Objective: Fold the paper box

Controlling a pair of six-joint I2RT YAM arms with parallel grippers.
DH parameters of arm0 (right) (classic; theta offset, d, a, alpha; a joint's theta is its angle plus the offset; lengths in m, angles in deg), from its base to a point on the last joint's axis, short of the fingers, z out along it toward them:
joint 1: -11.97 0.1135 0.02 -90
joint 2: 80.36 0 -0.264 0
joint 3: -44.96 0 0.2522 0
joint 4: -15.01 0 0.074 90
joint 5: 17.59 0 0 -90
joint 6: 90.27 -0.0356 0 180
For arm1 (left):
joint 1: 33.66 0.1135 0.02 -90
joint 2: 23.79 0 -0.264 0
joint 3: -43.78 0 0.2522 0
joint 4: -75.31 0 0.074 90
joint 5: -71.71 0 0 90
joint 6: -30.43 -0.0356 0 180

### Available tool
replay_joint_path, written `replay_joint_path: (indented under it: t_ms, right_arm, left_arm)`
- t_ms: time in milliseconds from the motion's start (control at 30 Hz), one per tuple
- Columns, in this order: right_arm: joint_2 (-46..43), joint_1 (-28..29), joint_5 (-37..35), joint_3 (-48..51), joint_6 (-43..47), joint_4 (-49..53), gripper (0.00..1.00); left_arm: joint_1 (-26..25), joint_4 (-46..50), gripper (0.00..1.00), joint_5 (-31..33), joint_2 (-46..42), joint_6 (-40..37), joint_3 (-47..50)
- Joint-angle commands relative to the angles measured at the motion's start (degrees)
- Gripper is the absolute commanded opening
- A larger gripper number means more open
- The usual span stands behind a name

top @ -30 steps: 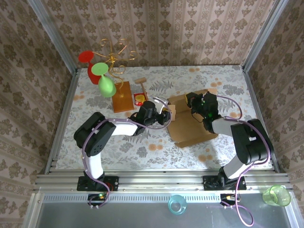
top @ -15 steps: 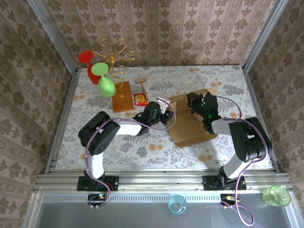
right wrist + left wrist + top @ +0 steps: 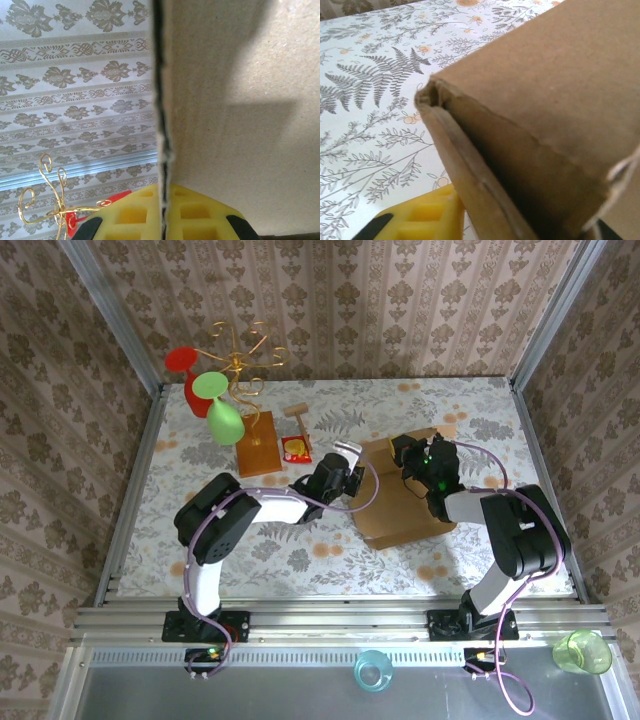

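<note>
1. Cardboard lies right of the worktop's [image 3: 300,550] centre: the paper box [image 3: 405,505] is flat on its base and partly formed, with an arm at each of two sides.
2. The left end effector [image 3: 352,472] meets the box's left wall and the right end effector [image 3: 412,462] meets its far edge. This is probably so one steadies a wall while the other works a flap.
3. The left wrist view adds detail too fine to read from above. The wall is doubled, with a gap at the corner, and a yellow finger [image 3: 425,220] sits just beside its outer face. I cannot tell whether that end effector is clamped on the wall or spread.
4. The right wrist view shows a panel edge-on and upright, its edge running down between two yellow pads [image 3: 195,215]. I cannot tell whether it is pinched or merely resting.
5. The overhead view gives the layout: the wooden board [image 3: 257,445] stands well apart to the left.
</note>
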Motion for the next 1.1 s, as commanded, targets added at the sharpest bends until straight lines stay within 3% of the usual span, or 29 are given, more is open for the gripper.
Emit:
replay_joint_path:
  t_ms: [0, 233, 500, 633, 933, 1067]
  right_arm:
    - [0.98, 0.22, 1.27, 1.12, -0.53, 0.50, 0.00]
    - [1.54, 0.18, 1.29, 1.67, -1.49, -0.88, 0.00]
    - [1.29, 0.09, 1.19, 1.41, -1.93, -0.55, 0.00]
    - [1.44, 0.16, 1.10, 1.23, -2.41, -0.37, 0.00]
    - [0.55, 0.16, 0.84, 1.96, -3.51, 0.15, 0.00]
    - [-1.33, -0.14, 0.47, 2.55, -2.62, 2.34, 0.11]
  left_arm:
    - [-0.35, 3.99, 0.21, 4.10, 1.85, 0.94, -3.61]
    - [-1.50, 13.44, 0.22, 10.82, 4.15, 3.06, -9.86]
    - [-1.95, 22.44, 0.00, 19.03, 5.98, 6.74, -14.83]
    - [-2.77, 29.49, 0.00, 24.77, 7.73, 8.16, -18.88]
    - [-3.84, 34.59, 0.00, 31.79, 9.96, 8.48, -21.85]
    - [-3.62, 33.72, 0.00, 33.18, 9.79, 7.66, -20.12]
